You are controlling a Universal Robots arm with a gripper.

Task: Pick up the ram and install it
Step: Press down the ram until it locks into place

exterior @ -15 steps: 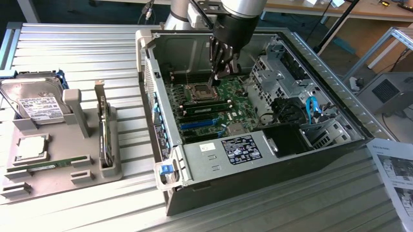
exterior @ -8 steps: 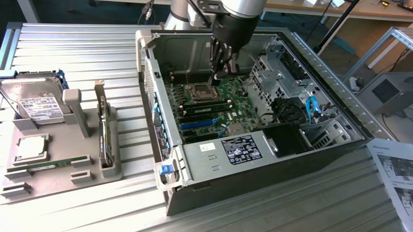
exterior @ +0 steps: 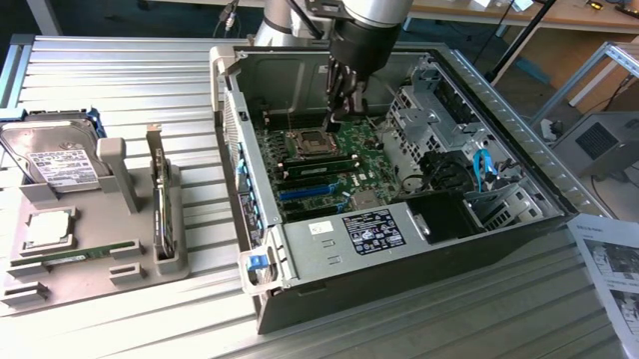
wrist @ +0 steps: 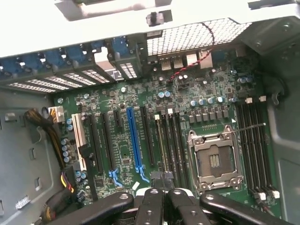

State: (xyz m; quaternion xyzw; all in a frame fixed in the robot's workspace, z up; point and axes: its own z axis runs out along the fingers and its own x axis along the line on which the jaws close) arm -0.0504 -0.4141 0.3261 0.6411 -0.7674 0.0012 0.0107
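My gripper (exterior: pixel 336 120) is inside the open computer case (exterior: pixel 299 262), hanging over the green motherboard (exterior: pixel 345 138) close to the empty processor socket (exterior: pixel 310 139). In the wrist view its dark fingers (wrist: pixel 152 206) are pressed together with nothing visible between them, right above the memory slots beside the socket (wrist: pixel 215 161). A green ram stick (exterior: pixel 319 160) stands upright in one of those slots, seen edge-on in the wrist view (wrist: pixel 161 145). Another long green ram stick (exterior: pixel 75 255) lies in the grey tray (exterior: pixel 140 273) at the exterior view's left.
The tray also holds a hard drive (exterior: pixel 55 161), a square silver processor (exterior: pixel 48 228) and a dark expansion card (exterior: pixel 160 202) on edge. A metal drive cage (exterior: pixel 439 127) and cables (exterior: pixel 484 168) crowd the case's right side. A printed sheet (exterior: pixel 609 262) lies at the right edge.
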